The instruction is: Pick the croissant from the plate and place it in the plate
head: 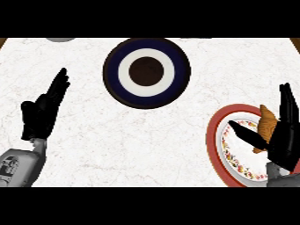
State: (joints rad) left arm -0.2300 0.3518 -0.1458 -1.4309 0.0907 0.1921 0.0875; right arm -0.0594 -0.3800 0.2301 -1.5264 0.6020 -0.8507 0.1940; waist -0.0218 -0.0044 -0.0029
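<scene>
Right hand (288,137), left hand (40,113), one croissant (266,124), red plate (212,137), navy plate (112,74)

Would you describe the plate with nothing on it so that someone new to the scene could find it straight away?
On the white marble counter, look to the middle near the far edge: the empty plate lies there. Unlike the red-rimmed plate at the right, which holds the croissant, it is ringed like a target: dark blue, white, brown centre.

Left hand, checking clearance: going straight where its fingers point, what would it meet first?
Probably nothing: the left hand points up-right across bare counter, passing left of the dark ringed plate. A grey object at the far edge lies close to that line.
</scene>
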